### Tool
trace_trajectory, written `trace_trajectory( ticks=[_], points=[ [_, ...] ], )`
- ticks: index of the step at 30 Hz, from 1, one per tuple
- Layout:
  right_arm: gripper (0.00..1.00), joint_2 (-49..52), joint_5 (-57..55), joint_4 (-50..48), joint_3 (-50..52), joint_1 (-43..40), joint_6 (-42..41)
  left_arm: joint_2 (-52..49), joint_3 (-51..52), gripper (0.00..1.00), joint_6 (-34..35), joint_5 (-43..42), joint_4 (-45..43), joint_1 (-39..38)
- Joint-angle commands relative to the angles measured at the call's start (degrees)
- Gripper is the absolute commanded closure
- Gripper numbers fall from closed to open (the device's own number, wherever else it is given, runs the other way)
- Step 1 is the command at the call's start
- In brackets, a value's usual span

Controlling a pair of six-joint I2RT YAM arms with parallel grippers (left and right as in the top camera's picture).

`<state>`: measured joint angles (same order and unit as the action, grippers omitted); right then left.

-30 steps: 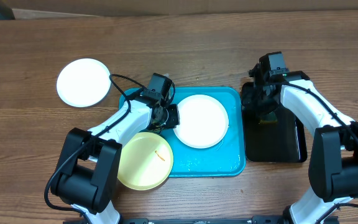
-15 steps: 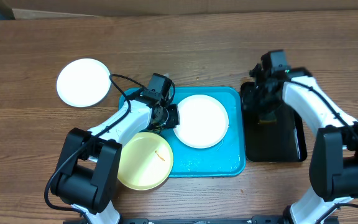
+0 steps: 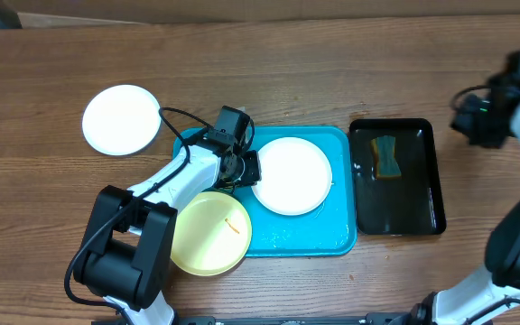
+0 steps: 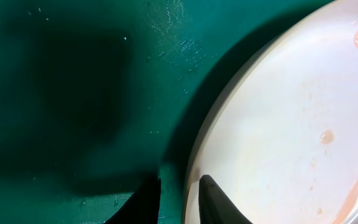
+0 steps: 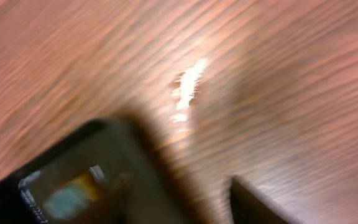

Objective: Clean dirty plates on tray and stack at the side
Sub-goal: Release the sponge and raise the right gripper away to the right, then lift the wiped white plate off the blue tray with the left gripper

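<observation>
Overhead, I see the tray (image 3: 278, 242) mid-table, with a white plate (image 3: 291, 175) lying on its right half. A yellow plate (image 3: 208, 233) sits across the tray's near left corner, partly out over the table (image 3: 332, 72). A far plate (image 3: 121, 119), also white, lies on the wood far and left of the tray, apart from it. My left claw (image 3: 247, 170) is at the white plate's left rim. Just right of the tray stands a black tray (image 3: 422, 208) with a sponge (image 3: 386, 155) in its far half. My right claw (image 3: 473, 122) hangs over bare wood, right of the black tray and clear of it.

On the left wrist view, my fingers (image 4: 219, 202) straddle the white plate's rim close together, not yet closed on it. Reddish smears (image 4: 325, 135) mark the plate, and the tray floor lies beneath.

The right wrist view is all blur: wood grain, the black tray's corner low left, one dark finger (image 5: 253, 202) low right. That claw is released.
</observation>
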<state>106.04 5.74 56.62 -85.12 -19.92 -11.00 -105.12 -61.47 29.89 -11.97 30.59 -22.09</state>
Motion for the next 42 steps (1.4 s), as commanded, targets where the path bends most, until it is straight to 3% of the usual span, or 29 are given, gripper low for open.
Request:
trace_trajectory(
  ticks=[1,8,16,42],
  points=[
    [0.00,-0.5,-0.5,1.2,-0.8,-4.4,-1.0,-0.5,0.3,0.76,-0.3,0.4,-0.1,-0.1],
    [0.00,-0.5,-0.8,0.1,-0.8,-9.0,-1.0,-0.5,0.3,0.77,-0.3,0.4,-0.2,-0.1],
    [0.00,-0.5,-0.8,0.1,-0.8,-9.4,-1.0,-0.5,0.3,0.96,-0.3,1.2,0.0,-0.3],
    [0.00,-0.5,-0.8,0.1,-0.8,-9.4,-1.0,-0.5,0.3,0.96,-0.3,3.5,-0.2,-2.4]
  ],
)
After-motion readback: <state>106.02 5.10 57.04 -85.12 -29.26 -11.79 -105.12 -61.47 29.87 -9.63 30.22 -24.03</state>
